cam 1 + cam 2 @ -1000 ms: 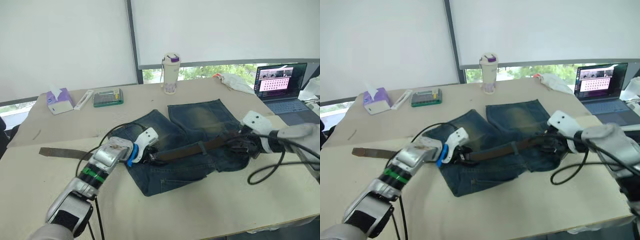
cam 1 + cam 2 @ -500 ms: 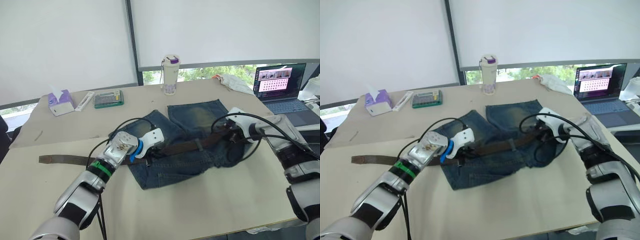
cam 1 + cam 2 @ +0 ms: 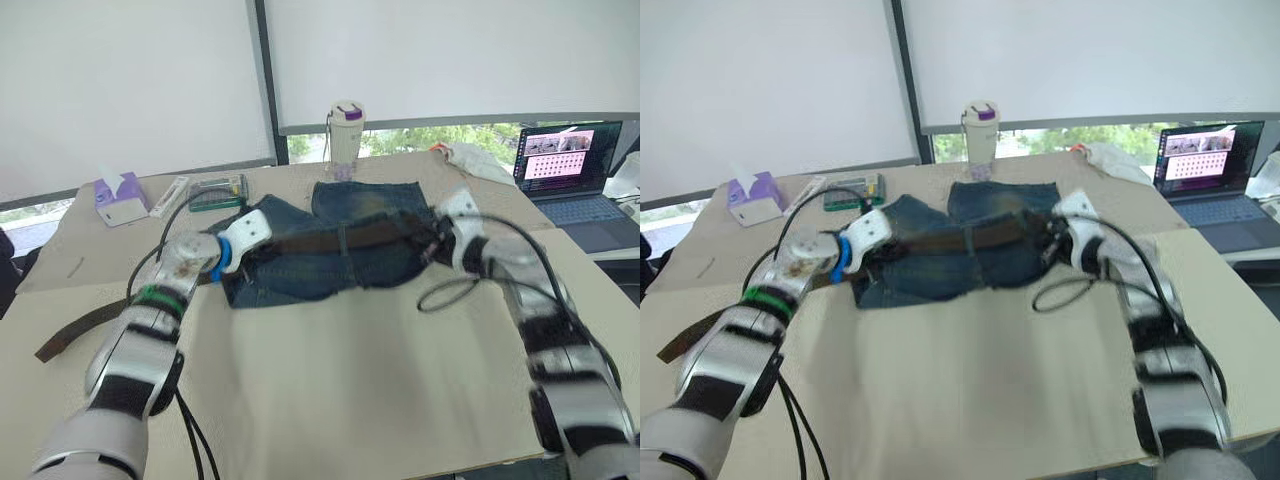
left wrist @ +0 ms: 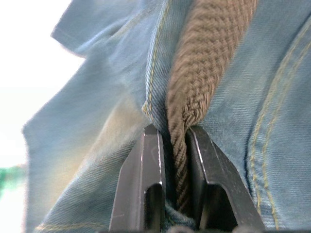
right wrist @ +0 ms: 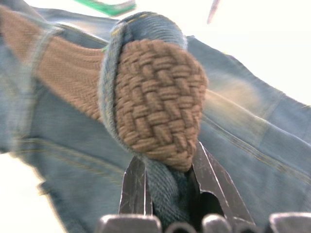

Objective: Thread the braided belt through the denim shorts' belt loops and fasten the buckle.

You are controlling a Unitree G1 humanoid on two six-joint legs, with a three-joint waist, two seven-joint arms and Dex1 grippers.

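The denim shorts [image 3: 330,245] hang lifted between both arms above the table [image 3: 350,380], the braided belt [image 3: 340,238] running along the waistband. The left gripper [image 4: 172,145] pinches the brown strap edge-on between its two fingers together with a fold of denim. The right gripper [image 5: 167,170] clamps a denim-wrapped bend of the belt, which bulges just above its fingertips. The belt's free end [image 3: 75,328] trails off past the left arm.
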